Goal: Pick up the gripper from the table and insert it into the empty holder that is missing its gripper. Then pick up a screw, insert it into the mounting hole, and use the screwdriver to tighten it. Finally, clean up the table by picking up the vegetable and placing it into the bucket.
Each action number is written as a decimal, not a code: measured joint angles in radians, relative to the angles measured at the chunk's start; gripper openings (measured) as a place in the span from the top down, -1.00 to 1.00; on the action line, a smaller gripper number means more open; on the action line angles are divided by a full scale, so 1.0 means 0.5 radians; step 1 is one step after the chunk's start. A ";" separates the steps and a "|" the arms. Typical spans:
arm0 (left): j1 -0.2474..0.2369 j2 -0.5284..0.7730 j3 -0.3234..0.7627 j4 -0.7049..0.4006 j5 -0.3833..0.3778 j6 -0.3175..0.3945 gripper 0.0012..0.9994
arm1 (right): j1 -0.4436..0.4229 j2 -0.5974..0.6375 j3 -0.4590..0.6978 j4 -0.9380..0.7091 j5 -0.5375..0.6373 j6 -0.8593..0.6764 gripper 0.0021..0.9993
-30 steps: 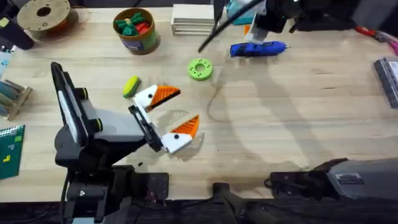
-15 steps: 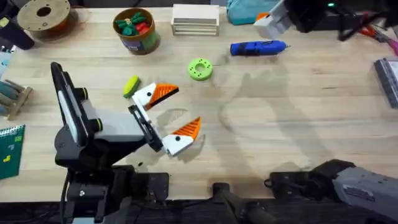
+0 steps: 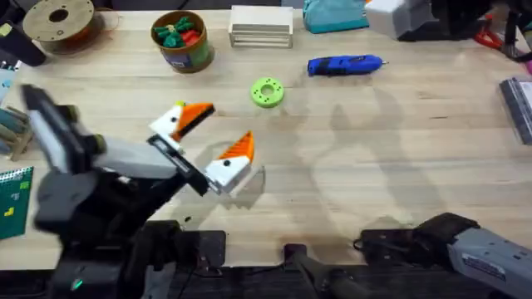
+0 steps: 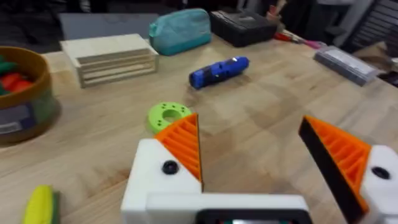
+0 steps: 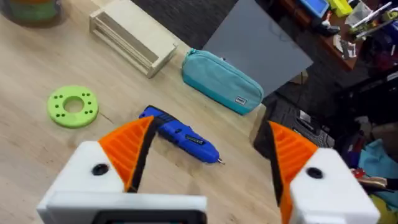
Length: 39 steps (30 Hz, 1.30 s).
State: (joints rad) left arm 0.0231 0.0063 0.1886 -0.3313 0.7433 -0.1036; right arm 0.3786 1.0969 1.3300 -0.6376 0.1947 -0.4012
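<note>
Lying on its side near the far edge of the wooden table (image 3: 399, 149) in the overhead view, the screwdriver (image 3: 344, 65) is stretching its long axis across the table, its narrow tip pointing toward the right side. The green disc (image 3: 267, 92) is sitting nearer the middle, well apart from it, and the bucket (image 3: 181, 39) is standing at the far left with red and green toy pieces inside, beside the slatted wooden box (image 3: 261, 26) and the teal pouch (image 3: 334, 15). The left gripper (image 3: 214, 136) is hanging over the table's left half, its two orange fingers spread apart and grasping nothing; the right arm's white block is showing blurred at the far right edge, beyond the screwdriver. In the left wrist view, the left gripper (image 4: 264, 152) is gaping wide, the disc (image 4: 168, 116) lying just beyond one orange finger, the screwdriver (image 4: 219, 71) lying farther off at a slant, and the vegetable (image 4: 41, 204) lying on the wood by the bucket (image 4: 25, 93), its long axis running roughly toward the camera. In the right wrist view, the right gripper (image 5: 205, 155) is likewise standing wide apart and empty above the screwdriver (image 5: 180, 140), whose tip is aiming away from the disc (image 5: 73, 106); the pouch (image 5: 222, 81) is lying just beyond, and cluttered shelves are filling the room behind.
</note>
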 joint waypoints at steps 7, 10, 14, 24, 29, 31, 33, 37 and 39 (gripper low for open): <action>0.000 0.026 0.509 -0.503 -0.363 -0.013 -0.91 | 0.000 0.000 0.000 0.006 0.000 0.004 -0.98; 0.000 0.131 0.729 -0.694 -0.499 -0.010 -0.91 | 0.000 0.000 0.000 0.013 -0.001 0.009 -0.98; 0.000 0.360 0.953 -0.883 -0.591 0.023 -0.91 | 0.000 0.000 0.000 0.015 0.000 0.009 -0.98; 0.000 1.182 1.445 -1.527 -0.718 0.332 -0.91 | 0.000 0.000 0.000 0.015 -0.001 0.009 -0.98; 0.000 1.583 1.642 -1.673 -0.950 0.477 -0.91 | 0.000 0.000 0.000 0.015 0.000 0.009 -0.98; 0.000 1.718 1.689 -1.660 -1.033 0.525 -0.91 | 0.000 0.000 0.000 0.015 0.000 0.009 -0.98; 0.000 1.834 1.707 -1.647 -1.097 0.557 -0.91 | 0.000 0.000 0.000 0.015 0.000 0.009 -0.98; 0.000 2.033 1.707 -1.647 -1.177 0.601 -0.91 | 0.000 0.000 0.000 0.007 0.000 0.009 -0.98; 0.000 2.135 1.707 -1.647 -1.234 0.644 -0.94 | 0.000 0.000 0.000 0.004 0.000 0.009 -0.98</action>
State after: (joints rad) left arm 0.0231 1.0737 1.0424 -1.1549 0.1261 0.2185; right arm 0.3786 1.0969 1.3300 -0.6358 0.1947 -0.3965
